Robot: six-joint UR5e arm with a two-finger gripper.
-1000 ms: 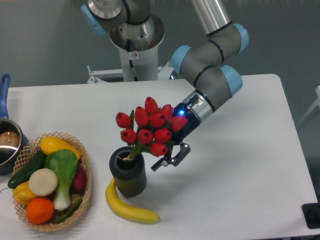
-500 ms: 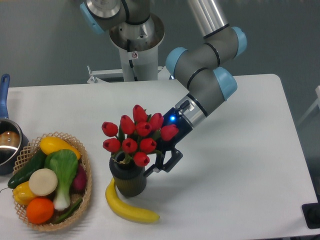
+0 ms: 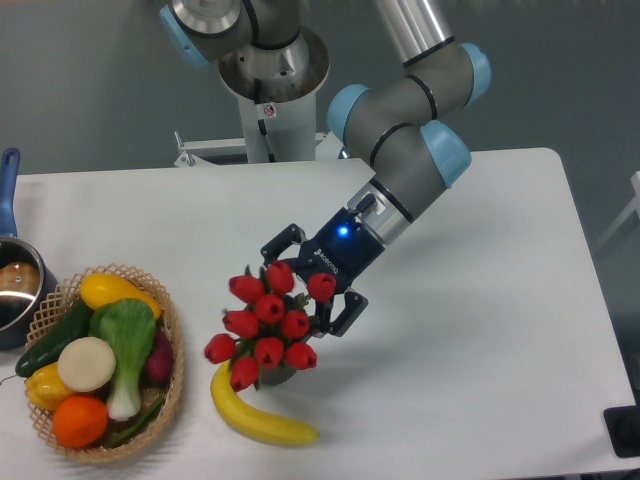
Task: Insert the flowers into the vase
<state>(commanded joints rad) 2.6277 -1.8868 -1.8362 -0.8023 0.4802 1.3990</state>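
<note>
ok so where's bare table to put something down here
The table is bare right of the gripper, out to its right edge, and along the back between the pot and the arm. Crowded front-left: basket, flowers, banana.

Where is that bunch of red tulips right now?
The flowers sit low in the middle of the table, hiding the vase, between the basket and the open gripper, above the banana.
</note>
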